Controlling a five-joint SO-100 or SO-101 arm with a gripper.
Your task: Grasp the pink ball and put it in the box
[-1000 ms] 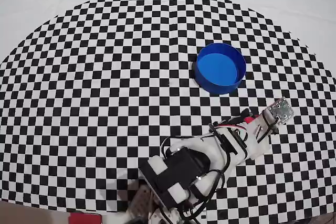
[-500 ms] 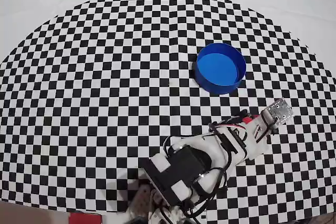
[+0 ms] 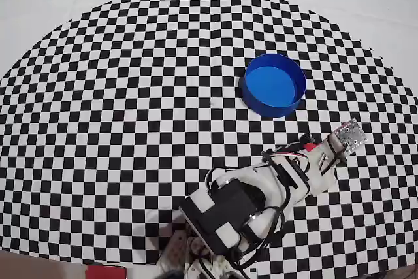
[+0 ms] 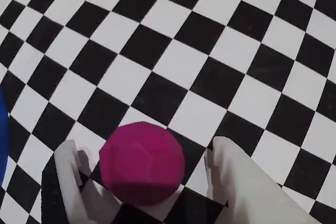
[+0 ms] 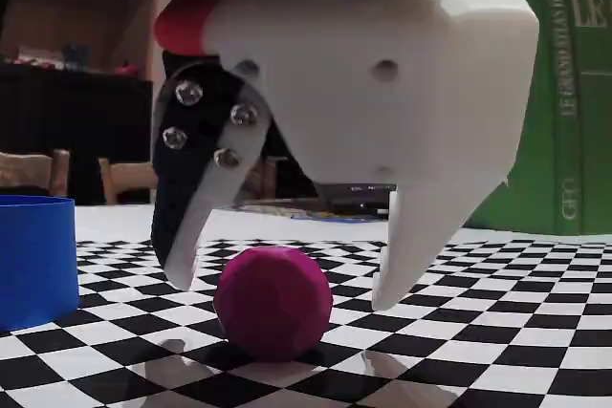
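Observation:
The pink ball [image 4: 142,161] rests on the checkered cloth between my two white fingers, with a gap on each side. In the fixed view the ball [image 5: 273,301] sits on the cloth and my gripper [image 5: 285,289] hangs open over it, fingertips down at its sides. The wrist view shows the gripper [image 4: 146,150] straddling the ball. In the overhead view the gripper [image 3: 343,143] covers the ball, which is hidden there. The box [image 3: 274,84], round, blue and empty, stands apart beyond the gripper; it also shows as the box [image 5: 33,260] at the left.
A black-and-white checkered cloth [image 3: 130,96] covers the table. My arm's base [image 3: 219,217] sits at the near edge. A green book [image 5: 574,93] stands behind the gripper on the right in the fixed view.
The gripper has shifted slightly further out to the right in the overhead view. The box has not moved.

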